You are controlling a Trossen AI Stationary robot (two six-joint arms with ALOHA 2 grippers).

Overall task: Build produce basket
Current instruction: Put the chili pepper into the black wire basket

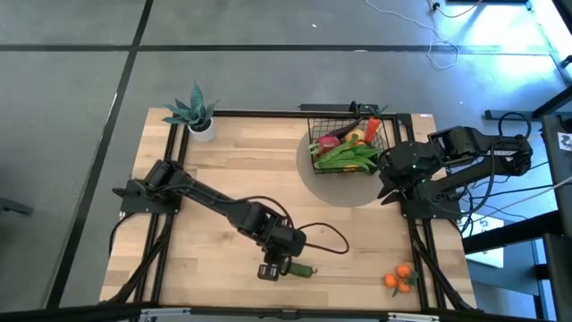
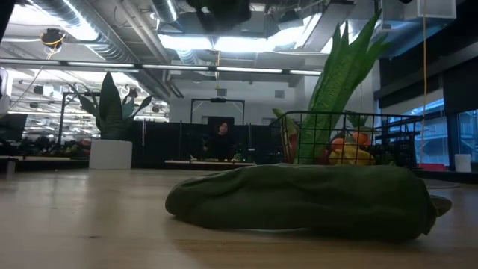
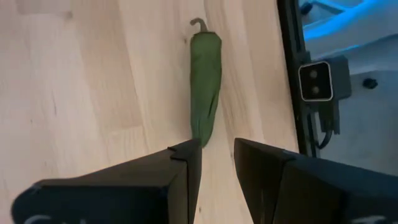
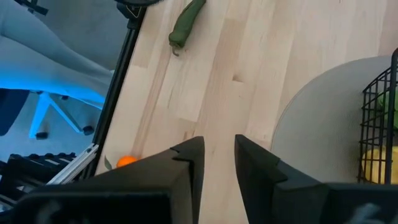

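Just ahead of our left gripper (image 3: 216,163), jaws slightly parted and holding nothing, the green pepper (image 3: 206,86) lies flat on the table (image 1: 223,161). Farther off, our right gripper (image 4: 217,163), also parted and empty, hangs beside the filled basket (image 1: 349,141).

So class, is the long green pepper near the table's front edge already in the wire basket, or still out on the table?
Out. The green pepper lies flat on the table, beside the left gripper, far from the basket.
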